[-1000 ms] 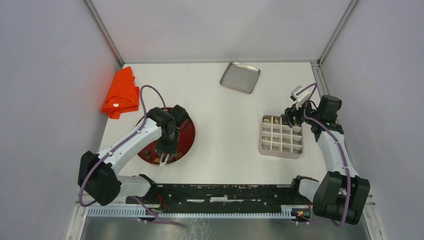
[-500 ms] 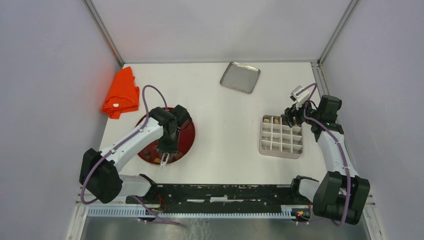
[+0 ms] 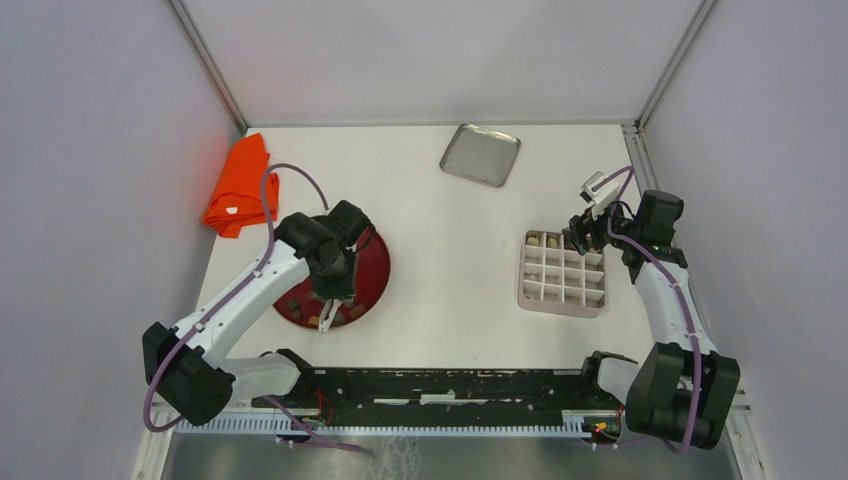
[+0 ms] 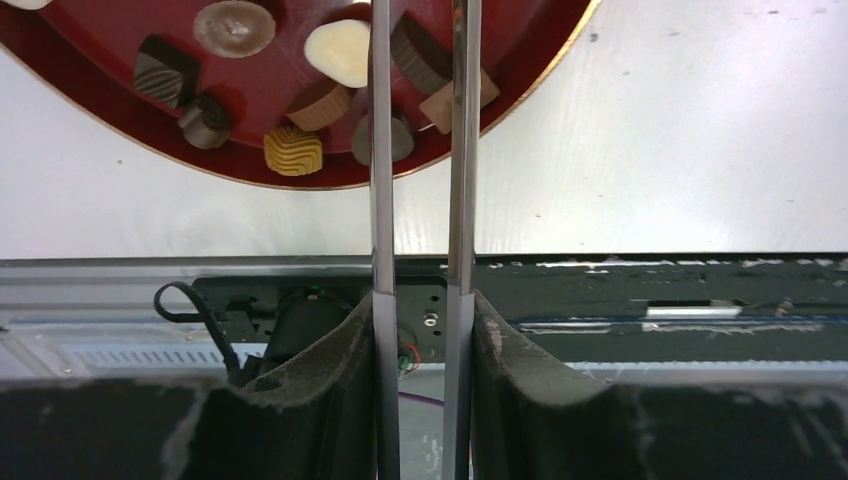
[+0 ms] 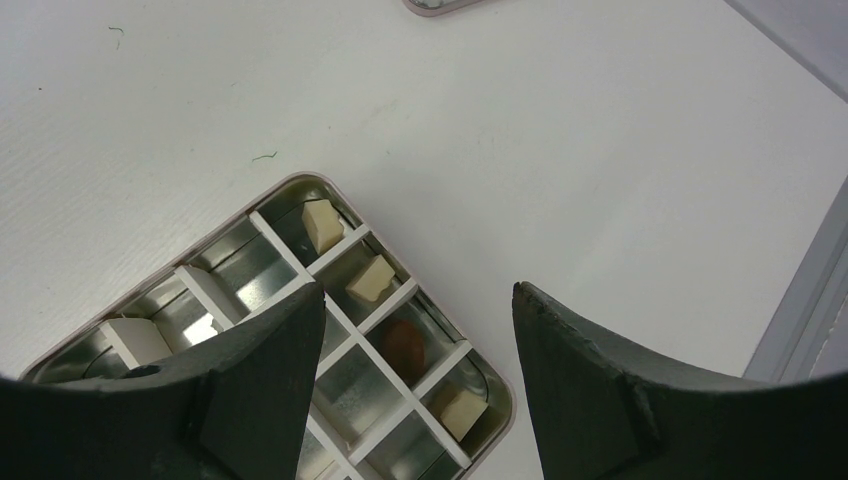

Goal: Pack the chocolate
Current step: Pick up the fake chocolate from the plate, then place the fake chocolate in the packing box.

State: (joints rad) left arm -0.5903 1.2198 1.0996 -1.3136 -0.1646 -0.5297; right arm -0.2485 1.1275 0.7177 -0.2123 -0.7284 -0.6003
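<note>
On red plate [image 4: 275, 75]: chocolate [image 4: 293, 150]; left hand [image 3: 327, 322] grip unclear. Divided tin [image 3: 523, 290]: some chocolate; right hand [image 5: 415, 292] released.

Chocolate [image 4: 293, 150] on plate [image 3: 378, 268], left; compartment box [image 3: 563, 272], right

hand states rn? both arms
Left hand: narrow gap, over chocolates on the red plate; grip cannot be told.
Right hand: open, empty, above the compartment tray.
</note>
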